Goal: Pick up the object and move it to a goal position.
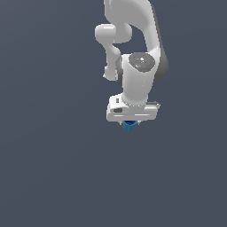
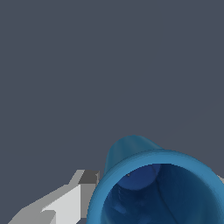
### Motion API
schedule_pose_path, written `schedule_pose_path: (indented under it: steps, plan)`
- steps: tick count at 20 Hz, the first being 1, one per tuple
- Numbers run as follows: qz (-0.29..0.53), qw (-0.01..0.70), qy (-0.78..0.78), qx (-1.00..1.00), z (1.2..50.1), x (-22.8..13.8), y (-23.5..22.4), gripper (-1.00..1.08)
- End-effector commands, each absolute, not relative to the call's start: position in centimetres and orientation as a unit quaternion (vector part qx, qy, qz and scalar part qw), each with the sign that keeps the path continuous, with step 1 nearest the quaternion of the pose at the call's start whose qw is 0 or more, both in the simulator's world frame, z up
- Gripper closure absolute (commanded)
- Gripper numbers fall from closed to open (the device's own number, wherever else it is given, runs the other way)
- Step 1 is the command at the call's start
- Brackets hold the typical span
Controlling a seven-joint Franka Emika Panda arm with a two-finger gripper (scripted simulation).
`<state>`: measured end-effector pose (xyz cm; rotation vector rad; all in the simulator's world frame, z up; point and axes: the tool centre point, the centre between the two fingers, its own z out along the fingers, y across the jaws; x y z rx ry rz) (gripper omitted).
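In the exterior view the white arm (image 1: 141, 53) reaches down from the upper edge, its wrist pointing downward over the plain dark grey surface (image 1: 53, 168). The tool (image 1: 130, 122) sits at the end of the wide white hand, and the blue cup (image 1: 129, 126) pokes out just beneath it, mostly hidden by the hand. In the wrist view the cup (image 2: 153, 188) fills the near part of the picture, its round rim and darker hollow facing the camera, with one grey-white finger (image 2: 65, 203) touching its side. The tool is closed on the cup. Whether the cup touches the surface cannot be told.
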<state>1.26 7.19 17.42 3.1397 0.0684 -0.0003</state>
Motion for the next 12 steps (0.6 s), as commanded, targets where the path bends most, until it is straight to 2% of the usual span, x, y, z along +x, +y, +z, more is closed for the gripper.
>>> schedule_pose_path:
  steps: [1,12]
  plan:
    - [0.0,0.001,0.021,1.0,19.4,2.0,9.2,1.08]
    - [0.0,0.0,0.021,1.0,23.9,4.1,14.0,1.08]
